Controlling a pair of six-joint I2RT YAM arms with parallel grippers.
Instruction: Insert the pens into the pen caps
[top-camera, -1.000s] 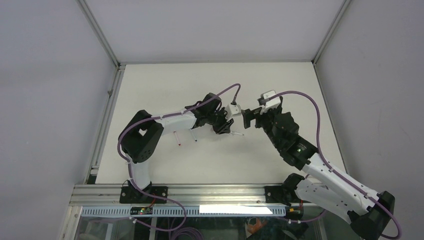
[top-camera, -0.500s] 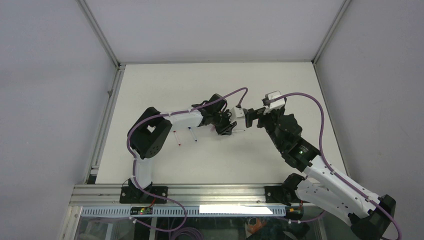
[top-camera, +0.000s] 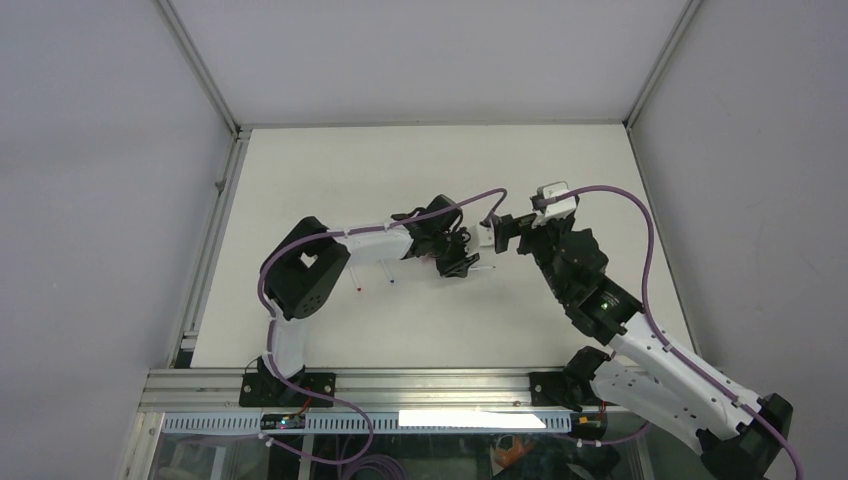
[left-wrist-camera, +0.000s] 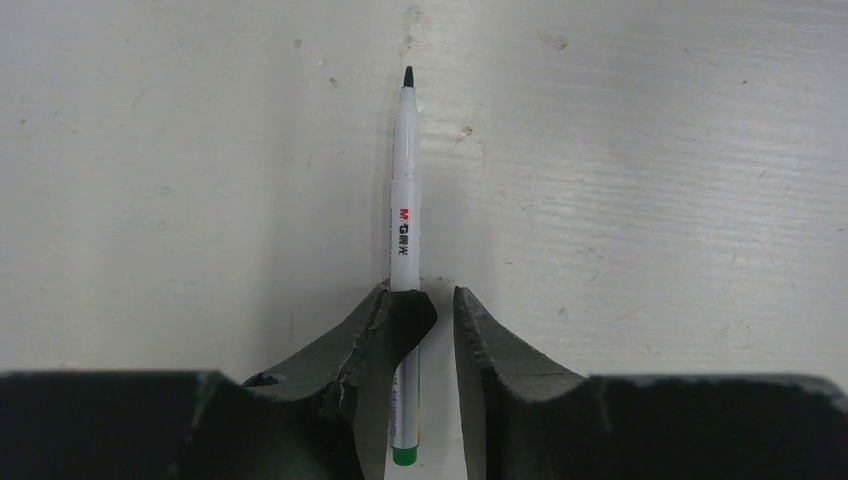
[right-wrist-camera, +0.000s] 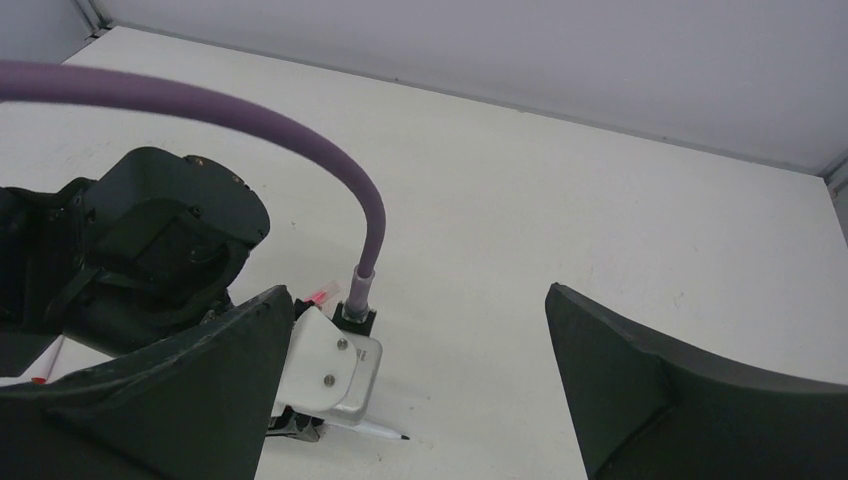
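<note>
A white pen (left-wrist-camera: 405, 200) with a dark tip and a green end lies flat on the table, its barrel between the fingers of my left gripper (left-wrist-camera: 445, 305). The left finger touches the barrel and the right finger stands a little apart, so the jaws are narrowly open around it. In the top view the left gripper (top-camera: 463, 262) is low at the table's middle, and the pen's tip (top-camera: 486, 269) pokes out to the right. The tip also shows in the right wrist view (right-wrist-camera: 385, 431). My right gripper (right-wrist-camera: 415, 290) is wide open and empty, just right of the left wrist (top-camera: 503, 232). A pink cap (right-wrist-camera: 320, 296) lies behind the left wrist.
Two more pens (top-camera: 358, 281) (top-camera: 390, 276) with a red and a blue end lie partly under the left forearm. The left wrist's white camera housing (right-wrist-camera: 330, 370) and purple cable (right-wrist-camera: 366, 215) sit close in front of the right gripper's left finger. Walls enclose the table on three sides.
My left gripper has come down over the white pen, which has stayed on the table. My right gripper has drawn back slightly to the upper right.
</note>
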